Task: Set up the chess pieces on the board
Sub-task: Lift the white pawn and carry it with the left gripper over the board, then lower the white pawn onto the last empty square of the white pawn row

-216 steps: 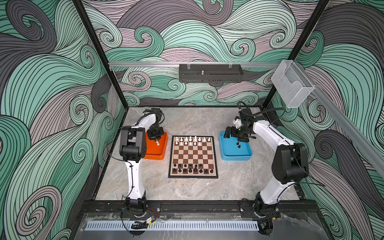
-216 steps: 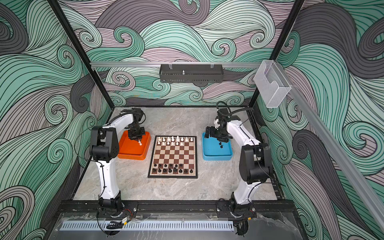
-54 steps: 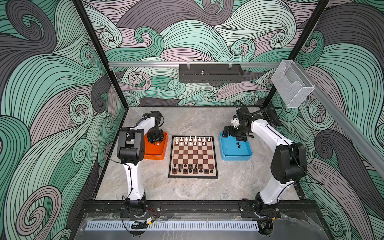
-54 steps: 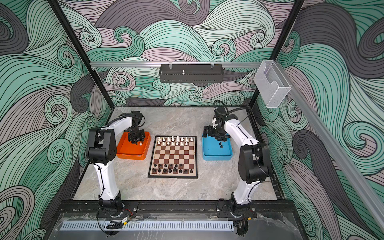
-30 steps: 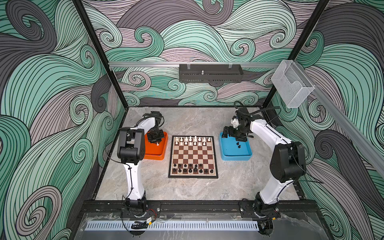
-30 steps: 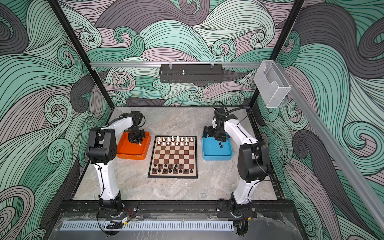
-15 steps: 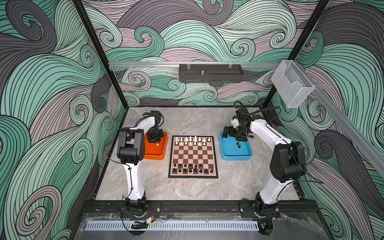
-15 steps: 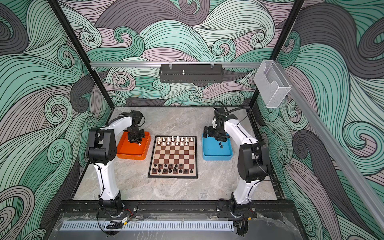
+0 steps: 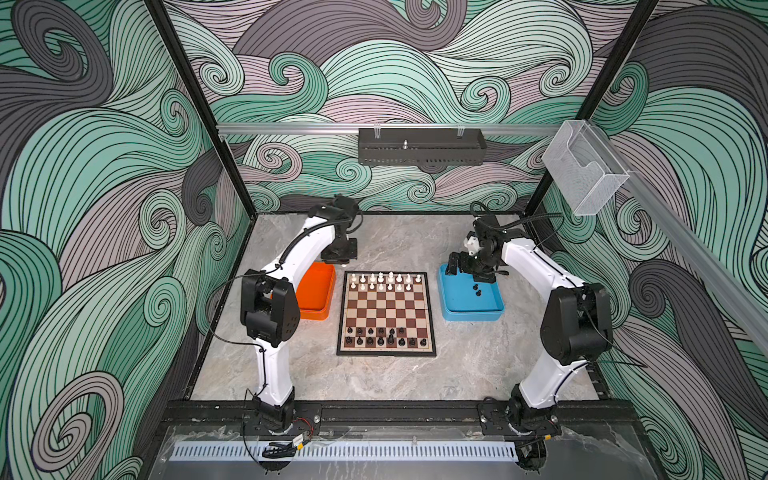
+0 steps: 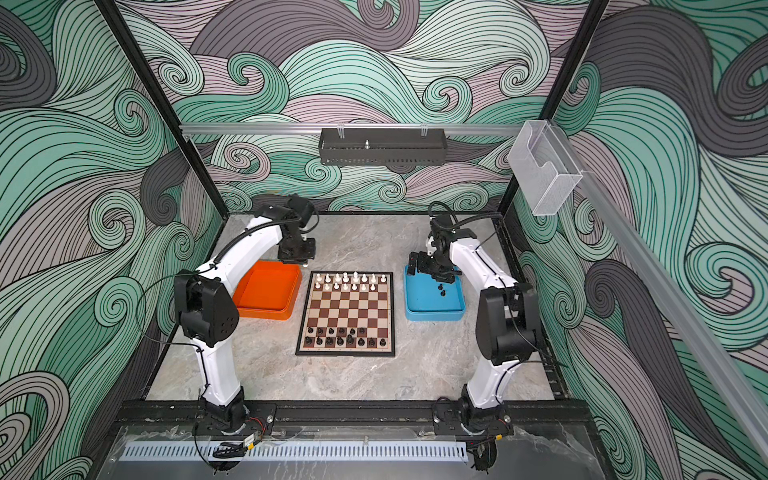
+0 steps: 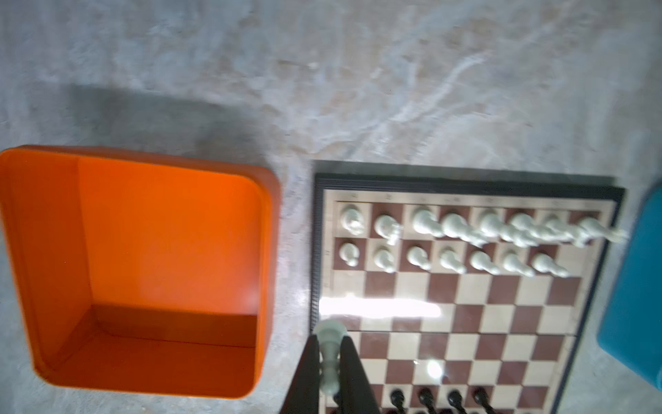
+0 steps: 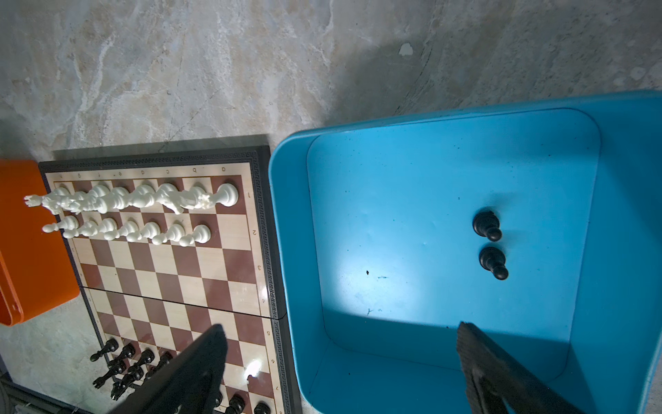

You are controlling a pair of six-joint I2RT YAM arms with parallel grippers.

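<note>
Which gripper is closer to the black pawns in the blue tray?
Right. The right gripper hangs open over the blue tray, near the black pawns. The left gripper, shut on a white piece, is across the board by the orange tray.

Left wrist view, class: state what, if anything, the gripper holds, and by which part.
The left gripper holds a white chess piece, pinched by its slim stem. Its round base juts out beyond the gripper's tips.

Wave-patterned walls [image 9: 415,62], grey marble tabletop [image 9: 374,376]
</note>
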